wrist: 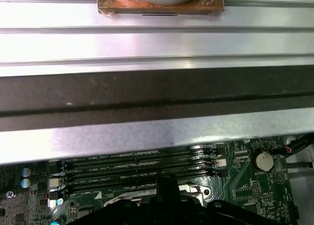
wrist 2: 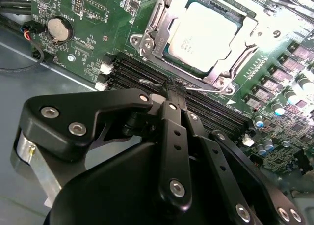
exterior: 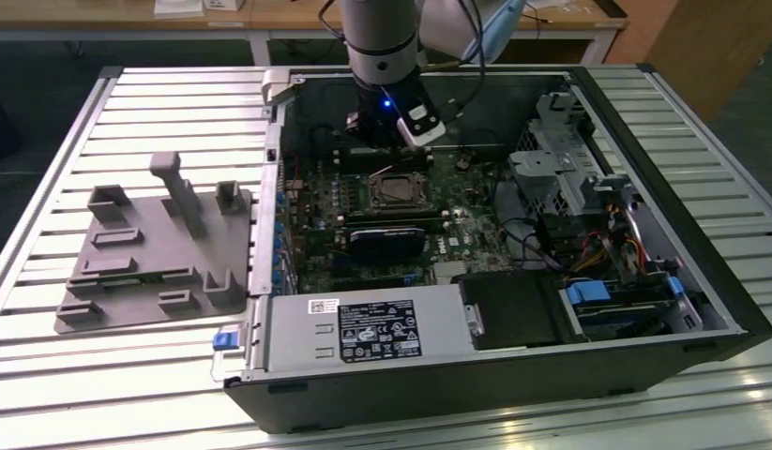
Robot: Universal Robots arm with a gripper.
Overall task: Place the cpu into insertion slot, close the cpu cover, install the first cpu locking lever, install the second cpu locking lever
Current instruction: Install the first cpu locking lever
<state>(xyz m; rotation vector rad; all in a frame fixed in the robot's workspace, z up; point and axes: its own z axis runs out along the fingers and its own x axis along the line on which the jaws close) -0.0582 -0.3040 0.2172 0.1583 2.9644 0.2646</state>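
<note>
Right: cpu [wrist 2: 206,31] sits in the insertion slot [exterior: 395,191], cpu cover [wrist 2: 156,18] down over it. Tool [wrist 2: 172,91] tips are pressed together, apparently pinching the locking lever [wrist 2: 146,81] just beside the socket. The lever wire runs at an angle to the memory slots [wrist 2: 216,112].

Arm [exterior: 383,47] upright — claw [wrist 2: 171,92] pointing down; pinched closed

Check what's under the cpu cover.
The cpu sits under the cpu cover, its silver top showing through the cover's window. Its edges and whatever lies beneath the chip are hidden by the frame and the chip.
</note>
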